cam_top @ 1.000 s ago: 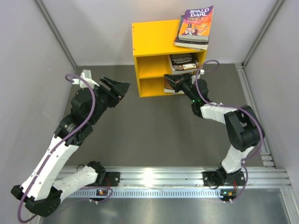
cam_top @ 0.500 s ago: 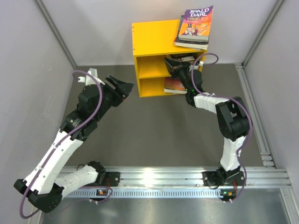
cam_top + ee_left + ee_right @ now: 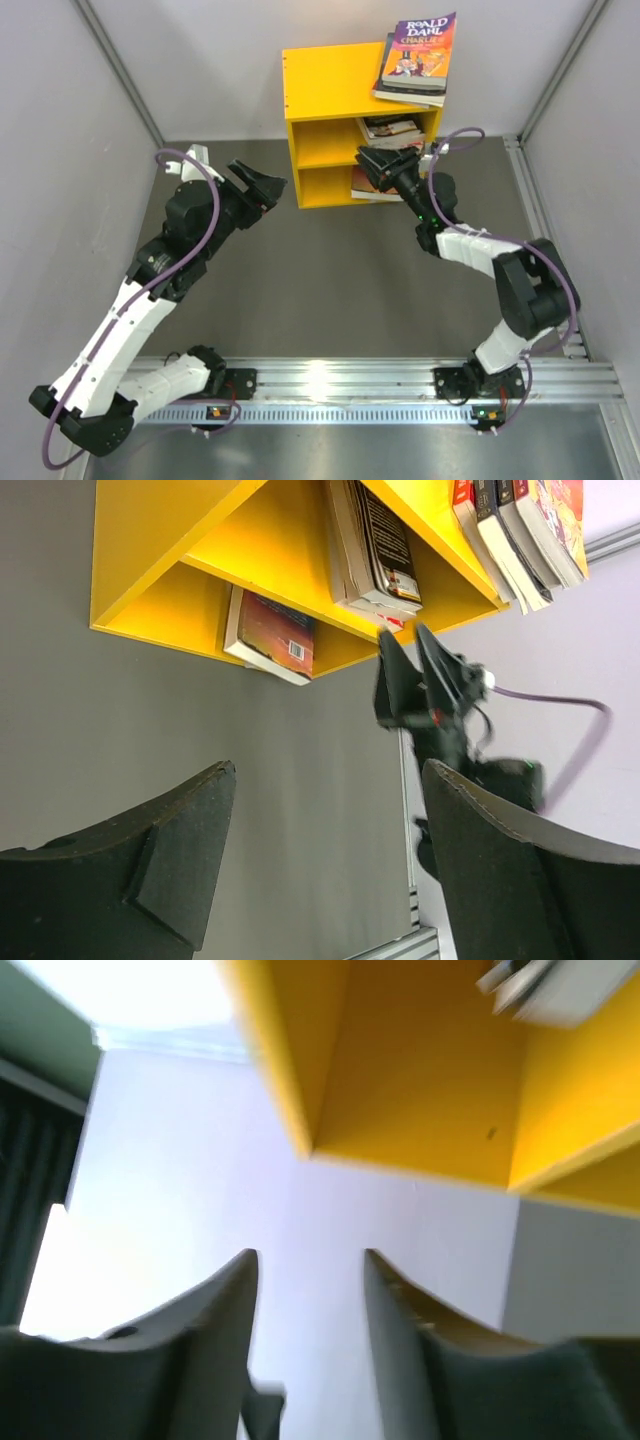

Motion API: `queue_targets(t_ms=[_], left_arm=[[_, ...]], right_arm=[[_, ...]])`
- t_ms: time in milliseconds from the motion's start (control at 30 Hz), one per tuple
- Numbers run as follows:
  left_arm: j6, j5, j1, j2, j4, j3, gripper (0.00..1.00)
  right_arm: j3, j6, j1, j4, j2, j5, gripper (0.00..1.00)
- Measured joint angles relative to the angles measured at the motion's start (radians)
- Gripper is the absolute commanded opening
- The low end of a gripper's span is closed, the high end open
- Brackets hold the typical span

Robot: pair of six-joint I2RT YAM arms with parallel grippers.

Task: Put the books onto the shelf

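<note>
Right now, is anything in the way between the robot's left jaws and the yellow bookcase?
Nothing visible blocks it. The open left gripper hangs apart from the bright yellow wooden bookcase, with only bare grey table between them. The right gripper is at the bookcase's right side, beside the shelved paperback books.

A dark grey table top (image 3: 330, 280) is enclosed by pale grey walls (image 3: 60, 130) on the left, back and right. A ridged aluminium rail (image 3: 340, 385) runs along its near edge, and another metal rail (image 3: 545, 230) lines the right edge.
</note>
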Motion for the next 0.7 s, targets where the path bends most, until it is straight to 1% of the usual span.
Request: queue_targets(t_ms=[33, 67, 100, 133, 200, 267, 333, 433, 567, 667, 700], left_arm=[[0.007, 0.000, 0.001, 0.000, -0.001, 0.002, 0.87], [0.019, 0.001, 0.002, -0.002, -0.002, 0.002, 0.89], [0.030, 0.001, 0.003, -0.002, -0.004, 0.002, 0.94], [0.043, -0.002, 0.003, -0.005, -0.009, 0.002, 0.98], [0.060, -0.013, 0.003, -0.010, -0.029, 0.002, 0.98], [0.075, -0.031, 0.005, -0.017, -0.058, 0.002, 0.98], [0.095, -0.051, 0.006, -0.023, -0.087, 0.002, 0.98], [0.118, -0.075, 0.009, -0.026, -0.123, 0.002, 0.98], [0.141, -0.138, 0.009, -0.026, -0.167, -0.001, 0.98], [0.154, -0.242, 0.009, -0.012, -0.225, -0.006, 0.97], [0.165, -0.278, 0.009, 0.001, -0.246, -0.006, 0.95]], right_arm=[[-0.031, -0.024, 0.002, -0.014, -0.057, -0.026, 0.62], [-0.056, -0.053, 0.004, -0.032, -0.109, -0.054, 0.67], [-0.084, -0.089, 0.007, -0.058, -0.171, -0.080, 0.73], [-0.107, -0.124, 0.009, -0.087, -0.227, -0.103, 0.76], [-0.144, -0.228, 0.016, -0.206, -0.352, -0.142, 0.79], [-0.153, -0.353, 0.030, -0.386, -0.481, -0.153, 0.81], [-0.153, -0.482, 0.045, -0.574, -0.613, -0.150, 0.82], [-0.153, -0.623, 0.053, -0.819, -0.791, -0.112, 0.85], [-0.152, -0.743, 0.054, -1.064, -0.968, -0.037, 0.91], [-0.138, -0.809, 0.054, -1.223, -1.047, 0.027, 0.93], [-0.124, -0.832, 0.054, -1.292, -1.062, 0.056, 0.93]])
